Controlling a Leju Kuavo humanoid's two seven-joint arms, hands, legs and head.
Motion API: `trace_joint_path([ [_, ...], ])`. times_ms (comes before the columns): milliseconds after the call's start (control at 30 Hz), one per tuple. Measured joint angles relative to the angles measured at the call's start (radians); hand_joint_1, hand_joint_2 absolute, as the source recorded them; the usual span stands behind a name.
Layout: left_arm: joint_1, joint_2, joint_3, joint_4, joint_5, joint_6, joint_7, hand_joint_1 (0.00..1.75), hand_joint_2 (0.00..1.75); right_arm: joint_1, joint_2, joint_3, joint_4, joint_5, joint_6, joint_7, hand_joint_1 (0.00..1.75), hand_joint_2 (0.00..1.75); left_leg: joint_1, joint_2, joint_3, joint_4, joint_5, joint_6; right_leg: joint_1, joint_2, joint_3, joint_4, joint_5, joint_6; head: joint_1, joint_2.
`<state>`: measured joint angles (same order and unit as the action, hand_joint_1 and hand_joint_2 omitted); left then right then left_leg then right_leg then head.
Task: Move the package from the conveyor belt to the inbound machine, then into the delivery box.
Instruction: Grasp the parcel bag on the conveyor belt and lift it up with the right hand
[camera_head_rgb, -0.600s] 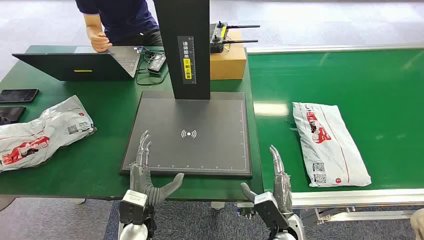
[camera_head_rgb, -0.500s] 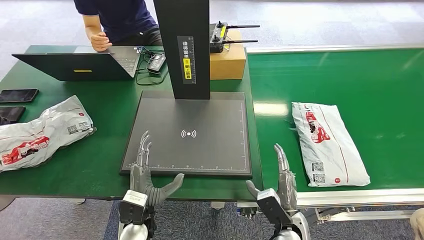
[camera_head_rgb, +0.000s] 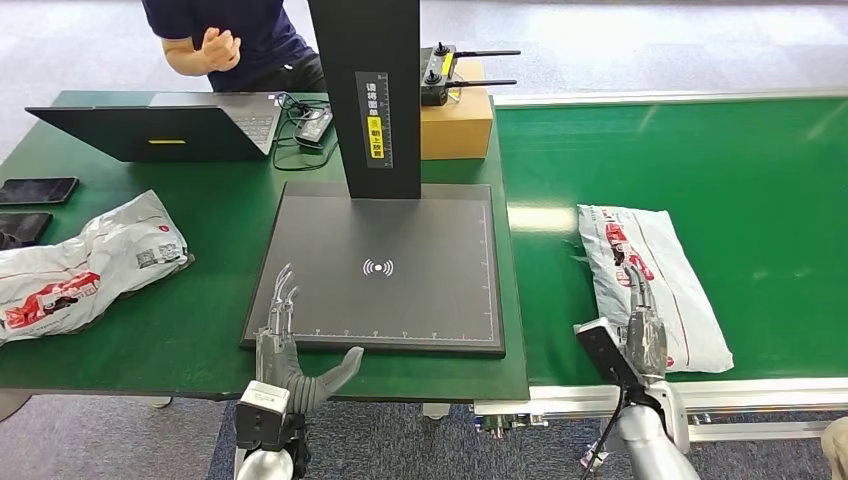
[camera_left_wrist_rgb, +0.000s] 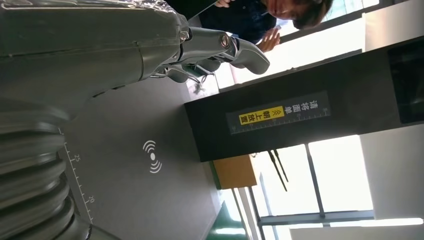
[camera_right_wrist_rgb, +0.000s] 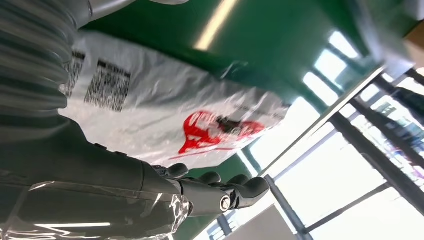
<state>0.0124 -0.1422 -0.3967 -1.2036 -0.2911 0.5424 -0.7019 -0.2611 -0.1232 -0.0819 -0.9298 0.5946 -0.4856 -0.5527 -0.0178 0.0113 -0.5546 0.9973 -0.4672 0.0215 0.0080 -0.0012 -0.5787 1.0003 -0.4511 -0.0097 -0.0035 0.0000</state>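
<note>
Right hand (camera_head_rgb: 640, 335) open, empty, above package (camera_head_rgb: 650, 285).

Grey speckled floor (camera_head_rgb: 640, 40) beyond and below a green-topped table (camera_head_rgb: 215, 210). On the table: an open black laptop (camera_head_rgb: 150, 130), two dark phones (camera_head_rgb: 35, 190) at the far left edge, a brown cardboard box (camera_head_rgb: 455, 125) carrying a black controller with antennas (camera_head_rgb: 440, 70). Seated behind the laptop, a person in a dark top (camera_head_rgb: 235, 35). Bright daylight through tall windows with dark frames (camera_left_wrist_rgb: 320, 175).
</note>
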Motion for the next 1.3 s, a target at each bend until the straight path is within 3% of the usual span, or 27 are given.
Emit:
trace_joint_path([
  [267,0.000,0.002,-0.011,0.000,0.001,0.003,0.000,0.00,1.75,-0.156,-0.098,-0.066,0.294,-0.017,-0.075,0.010,0.00,1.75,0.000,-0.001,-0.001,0.000,0.000,0.000,0.000,-0.001,0.000,0.000,0.000,0.000,0.000,0.000],
  [533,0.002,0.005,-0.015,0.000,0.001,0.021,0.000,0.00,1.75,-0.240,-0.126,-0.083,0.447,0.030,-0.075,0.109,0.00,1.75,0.000,0.000,0.000,0.000,0.000,0.000,0.000,-0.001,0.000,0.000,0.000,0.000,0.000,0.000],
  [733,0.009,0.010,-0.017,-0.001,0.000,0.024,0.000,0.00,1.75,-0.284,-0.130,-0.083,0.533,0.078,0.025,0.259,0.00,1.75,0.000,-0.001,0.000,0.000,0.000,0.000,0.000,-0.001,0.000,0.000,0.000,0.000,0.000,0.000],
  [933,0.009,0.012,-0.017,-0.002,-0.021,0.001,0.000,0.00,1.75,-0.309,-0.129,-0.070,0.570,0.161,0.183,0.423,0.00,1.75,0.000,0.000,0.002,0.000,0.000,0.001,0.001,0.000,0.002,0.000,0.000,0.000,0.000,0.000],
  [1167,0.005,0.012,-0.015,-0.002,-0.046,-0.020,0.000,0.00,1.75,-0.320,-0.117,-0.043,0.582,0.210,0.291,0.477,0.02,1.75,0.001,0.000,0.011,0.000,-0.001,0.001,0.002,0.000,0.012,-0.002,-0.001,0.001,0.000,0.000],
  [1233,0.004,0.011,-0.014,-0.002,-0.053,-0.025,0.000,0.00,1.75,-0.318,-0.112,-0.039,0.582,0.212,0.296,0.475,0.37,1.75,0.002,0.000,0.014,0.000,-0.002,0.002,0.002,0.000,0.015,-0.003,-0.001,0.001,0.000,0.000],
  [1300,0.004,0.011,-0.012,-0.002,-0.061,-0.030,0.000,0.00,1.75,-0.316,-0.108,-0.037,0.583,0.213,0.294,0.468,0.94,1.75,0.002,0.000,0.016,0.000,-0.002,0.001,0.002,0.000,0.017,-0.003,-0.001,0.001,0.000,0.000],
])
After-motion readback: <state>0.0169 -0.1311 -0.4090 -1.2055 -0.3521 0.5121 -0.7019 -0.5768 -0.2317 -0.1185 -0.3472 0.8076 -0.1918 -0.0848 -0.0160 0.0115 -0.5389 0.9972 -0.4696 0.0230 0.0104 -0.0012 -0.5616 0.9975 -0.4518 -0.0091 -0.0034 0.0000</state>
